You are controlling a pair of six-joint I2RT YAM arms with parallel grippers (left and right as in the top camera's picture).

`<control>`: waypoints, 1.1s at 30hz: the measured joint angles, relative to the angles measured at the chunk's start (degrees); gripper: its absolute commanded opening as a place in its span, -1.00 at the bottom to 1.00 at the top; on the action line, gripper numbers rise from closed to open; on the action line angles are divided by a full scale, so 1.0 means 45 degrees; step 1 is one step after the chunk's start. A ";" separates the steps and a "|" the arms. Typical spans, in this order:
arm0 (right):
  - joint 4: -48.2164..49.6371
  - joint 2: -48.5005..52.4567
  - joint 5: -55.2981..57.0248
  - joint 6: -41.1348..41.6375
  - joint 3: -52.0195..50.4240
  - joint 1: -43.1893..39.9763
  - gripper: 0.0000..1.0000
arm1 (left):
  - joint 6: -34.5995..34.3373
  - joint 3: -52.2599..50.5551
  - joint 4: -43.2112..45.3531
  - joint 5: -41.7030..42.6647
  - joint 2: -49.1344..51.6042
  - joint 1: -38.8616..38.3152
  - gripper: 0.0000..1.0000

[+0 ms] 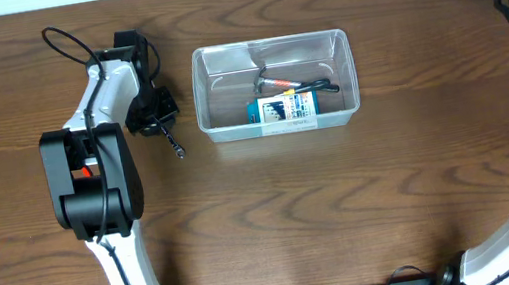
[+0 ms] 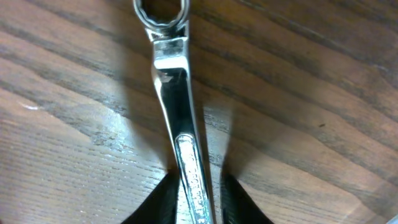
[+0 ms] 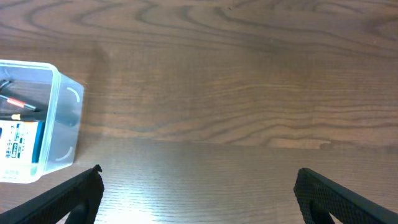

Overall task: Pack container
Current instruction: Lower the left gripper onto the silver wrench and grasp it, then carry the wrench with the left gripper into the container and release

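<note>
Bin (image 1: 204,99) already holds items. Wrench (image 2: 180,112) on bench (image 1: 346,210), 9 o'clock of bin, unpacked; left claw (image 2: 196,193) closing on it. Right claw (image 3: 199,193) apart, idle.

In the left wrist view the wrench (image 2: 177,106) is cut by the top and bottom edges, and whether the jaws of the left gripper (image 2: 196,202) really press it is unclear. The container (image 3: 59,118) runs off the right wrist view's left edge; its contents (image 1: 286,105) include a blue and white package and tools.
</note>
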 measured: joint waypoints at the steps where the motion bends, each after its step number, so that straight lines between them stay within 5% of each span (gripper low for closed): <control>1: 0.0000 0.0000 0.0000 0.0000 0.0000 0.0000 0.99 | 0.0000 0.0000 0.0000 0.0000 0.0000 0.0000 -0.62; 9: 0.0000 0.0000 0.0000 0.0000 0.0005 0.0000 0.98 | -0.0053 0.0000 -0.0010 0.0005 0.0005 0.0000 -0.88; 26: 0.0005 0.0000 0.0000 0.0000 0.0005 0.0000 0.99 | 0.0049 0.0010 -0.0233 0.0000 -0.0112 0.0000 -0.89; 33: 0.0039 0.0000 -0.0034 0.0000 0.0005 0.0000 0.99 | 0.2147 0.0724 -0.1073 -0.0097 -0.2817 -0.0369 -0.89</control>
